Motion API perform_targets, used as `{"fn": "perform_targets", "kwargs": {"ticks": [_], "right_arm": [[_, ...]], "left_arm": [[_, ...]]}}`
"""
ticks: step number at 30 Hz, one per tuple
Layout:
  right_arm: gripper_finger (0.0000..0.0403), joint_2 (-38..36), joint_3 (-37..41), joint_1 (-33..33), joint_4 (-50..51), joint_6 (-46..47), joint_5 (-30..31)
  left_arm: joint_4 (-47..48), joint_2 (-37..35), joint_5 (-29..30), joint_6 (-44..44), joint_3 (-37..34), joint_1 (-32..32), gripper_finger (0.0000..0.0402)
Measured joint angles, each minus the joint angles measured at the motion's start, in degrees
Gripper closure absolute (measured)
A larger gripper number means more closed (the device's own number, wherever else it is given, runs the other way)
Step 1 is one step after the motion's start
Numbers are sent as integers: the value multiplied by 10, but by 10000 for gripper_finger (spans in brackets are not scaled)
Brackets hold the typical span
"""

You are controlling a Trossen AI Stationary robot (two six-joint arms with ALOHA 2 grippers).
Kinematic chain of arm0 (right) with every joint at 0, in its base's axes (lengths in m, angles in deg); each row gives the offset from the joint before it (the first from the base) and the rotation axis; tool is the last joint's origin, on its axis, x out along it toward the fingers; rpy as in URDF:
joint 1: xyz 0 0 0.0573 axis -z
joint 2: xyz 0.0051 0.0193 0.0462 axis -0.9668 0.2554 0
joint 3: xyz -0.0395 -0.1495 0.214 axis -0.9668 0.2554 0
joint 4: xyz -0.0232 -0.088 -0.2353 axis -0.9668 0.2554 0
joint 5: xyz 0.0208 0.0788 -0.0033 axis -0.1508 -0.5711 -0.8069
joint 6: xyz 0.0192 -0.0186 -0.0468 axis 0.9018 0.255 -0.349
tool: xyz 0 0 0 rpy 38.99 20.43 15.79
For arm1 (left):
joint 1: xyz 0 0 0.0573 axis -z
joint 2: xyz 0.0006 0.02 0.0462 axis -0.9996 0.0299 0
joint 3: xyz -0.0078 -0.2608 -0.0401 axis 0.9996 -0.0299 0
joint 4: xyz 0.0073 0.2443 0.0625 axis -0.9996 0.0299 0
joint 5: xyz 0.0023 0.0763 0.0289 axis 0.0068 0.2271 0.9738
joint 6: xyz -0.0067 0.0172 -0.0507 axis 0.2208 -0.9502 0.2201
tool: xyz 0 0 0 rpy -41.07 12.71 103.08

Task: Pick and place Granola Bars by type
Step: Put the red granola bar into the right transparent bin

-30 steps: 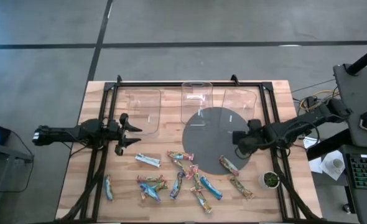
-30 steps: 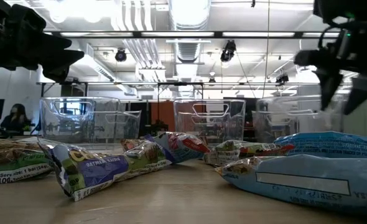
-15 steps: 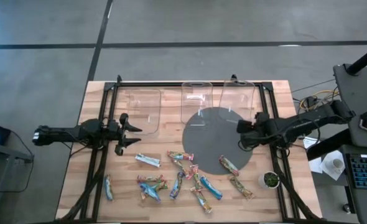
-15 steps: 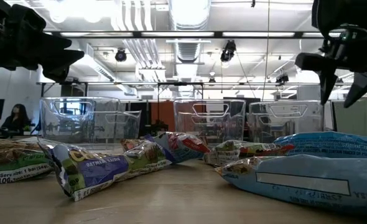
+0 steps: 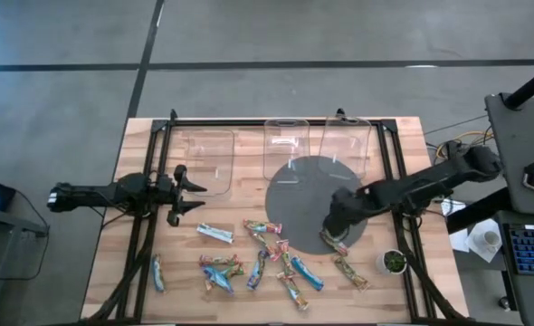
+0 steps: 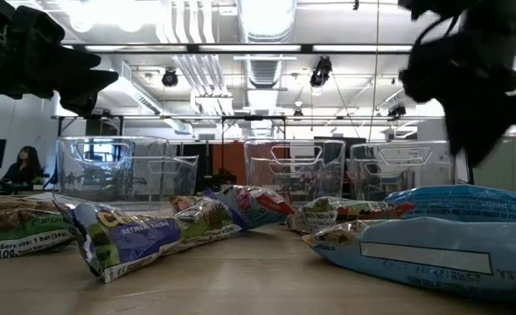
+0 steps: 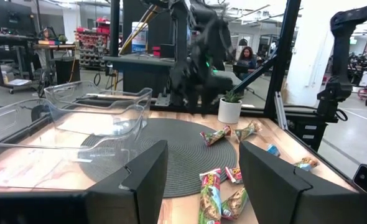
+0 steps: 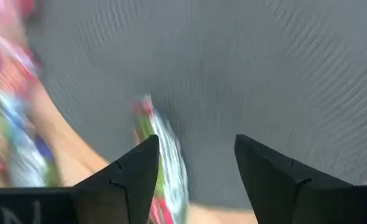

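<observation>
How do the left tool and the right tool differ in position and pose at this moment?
The left tool hangs near the table's left side beside the leftmost clear bin, over bare wood; the right tool is over the edge of the round grey mat, directly above a granola bar. The left arm lies level and straight; the right arm angles down towards the bars. Both tools are open and empty.

We looked straight down on the whole table [image 5: 140, 299]; level across it from tabletop height; the left wrist camera faced forward, the right one down, sharing the round mat [image 7: 171, 149].

Right hand [image 7: 193, 102] above bar [image 7: 216, 135] on mat [image 7: 171, 149].
</observation>
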Motion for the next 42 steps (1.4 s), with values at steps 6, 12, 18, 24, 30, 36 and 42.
{"fn": "perform_targets", "kwargs": {"ticks": [6, 12, 18, 24, 30, 36, 42], "right_arm": [[202, 79, -43, -67, -3, -46, -32], [202, 121, -79, -105, -14, -89, -21], [202, 170, -69, -104, -60, -104, -13], [202, 196, -70, -103, -53, -103, 7], [202, 181, -70, -102, -34, -101, 40], [202, 136, -75, -102, -2, -73, 72], [169, 96, -63, -94, -2, -29, 89]], "left_arm": [[0, 0, 0, 0, 0, 0, 221], [0, 0, 0, 0, 0, 0, 221], [0, 0, 0, 0, 0, 0, 221], [0, 0, 0, 0, 0, 0, 221], [0, 0, 0, 0, 0, 0, 221], [0, 0, 0, 0, 0, 0, 221], [0, 0, 0, 0, 0, 0, 221]]}}
